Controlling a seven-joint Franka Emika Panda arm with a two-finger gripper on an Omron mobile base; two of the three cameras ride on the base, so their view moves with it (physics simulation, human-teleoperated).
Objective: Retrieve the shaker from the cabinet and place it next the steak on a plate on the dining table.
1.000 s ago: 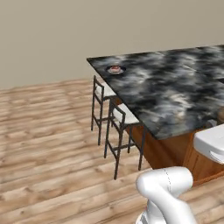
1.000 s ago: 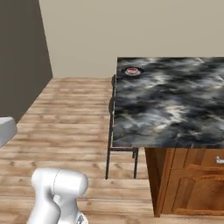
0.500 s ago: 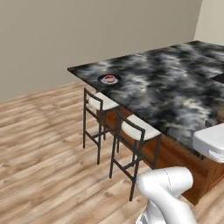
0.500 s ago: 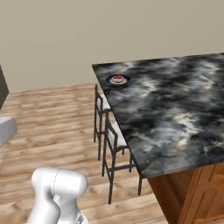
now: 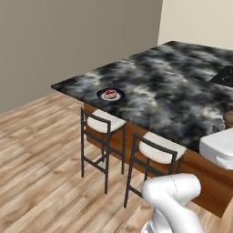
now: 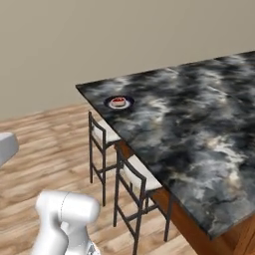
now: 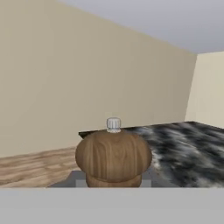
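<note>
The brown wooden shaker with a small pale knob on top stands upright right in front of the hand camera, and my gripper is shut on its lower part, its fingers mostly hidden behind it. The dark-rimmed plate lies near the far left corner of the marbled dining table. On the plate rests the red steak. The table's far edge also appears behind the shaker in the hand view. The cabinet is out of view.
Two cushioned stools stand along the table's near side, seen too in the right base view as stools. A black cooktop sits at the table's right. Wooden floor stretches to the left, a beige wall behind.
The whole picture has shifted: the base has moved and turned, so the table, stools and plate now sit nearer and more central. The shaker stays gripped.
</note>
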